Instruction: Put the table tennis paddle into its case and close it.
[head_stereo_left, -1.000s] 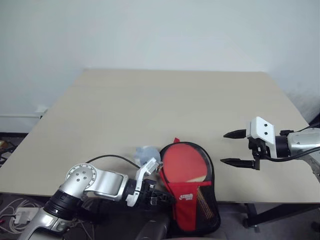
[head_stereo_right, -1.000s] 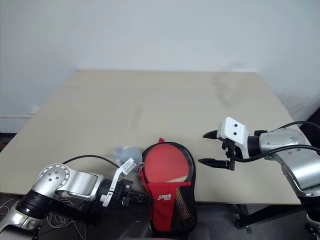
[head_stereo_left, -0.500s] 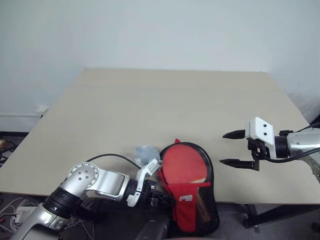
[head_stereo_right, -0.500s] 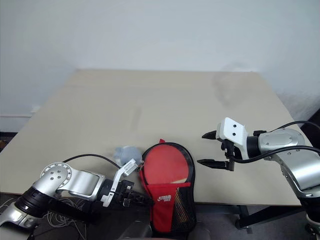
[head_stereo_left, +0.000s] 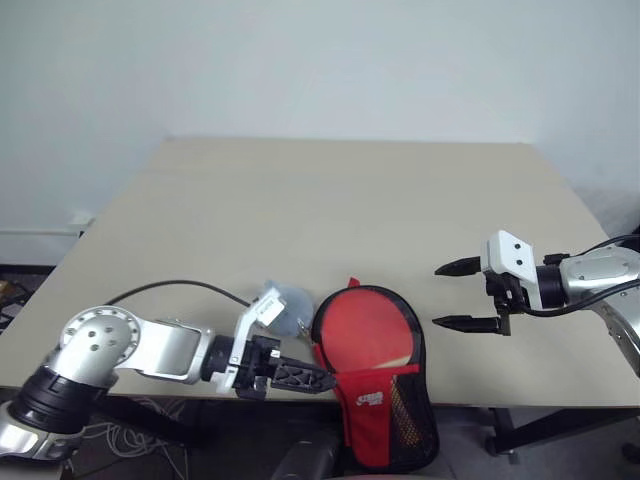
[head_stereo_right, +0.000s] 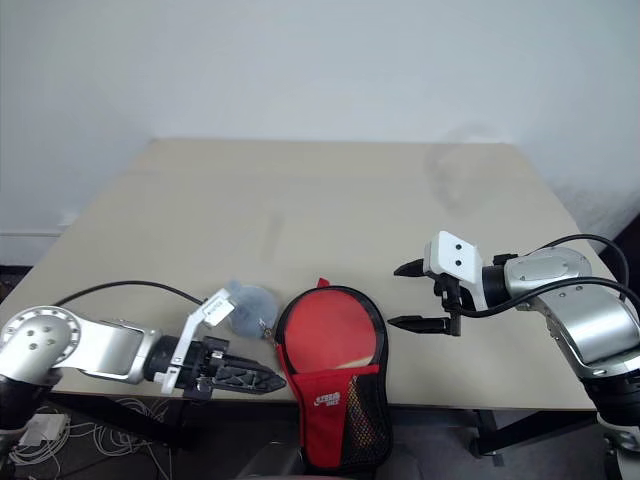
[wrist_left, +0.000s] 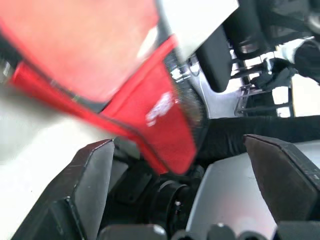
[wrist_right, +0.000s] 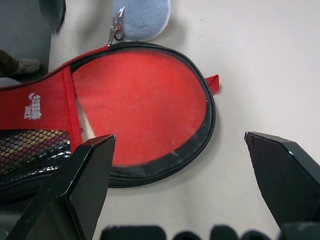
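1. My left gripper (head_stereo_left: 300, 378) stood at the near edge of the table (head_stereo_left: 330, 215), just left of the case (head_stereo_left: 380, 385), with its two black fingers spread wide apart and nothing between them.
2. In the left wrist view the fingers (wrist_left: 87, 185) showed far apart, with the red case fabric and its white logo beyond them but not clamped by them.
3. My right gripper (head_stereo_left: 455, 295) hovered over the table to the right of the case, apart from it, pointing toward it with its jaws wide and empty.
4. In the right wrist view both of its fingertips (wrist_right: 85, 175) flanked the round end of the case without touching it.
5. The case lay at the near edge of the table, its round end on the tabletop and its narrow end, with the black mesh panel (head_stereo_right: 362, 420) and white logo (head_stereo_right: 322, 400), hanging past the edge.
6. The table tennis paddle (head_stereo_left: 365, 330) sat inside the case; its red face showed in the round opening, ringed by the black edging.
7. A sliver of the light wooden handle (wrist_right: 85, 125) showed where the red flap began.
8. The case was not closed over the red face.
9. A small pale blue soft thing (head_stereo_left: 290, 303) lay on the table just left of the case's round end, with a metal clasp (wrist_right: 116, 30) beside it near the case rim.
10. A black cable (head_stereo_left: 165, 288) ran over the table from my left arm.
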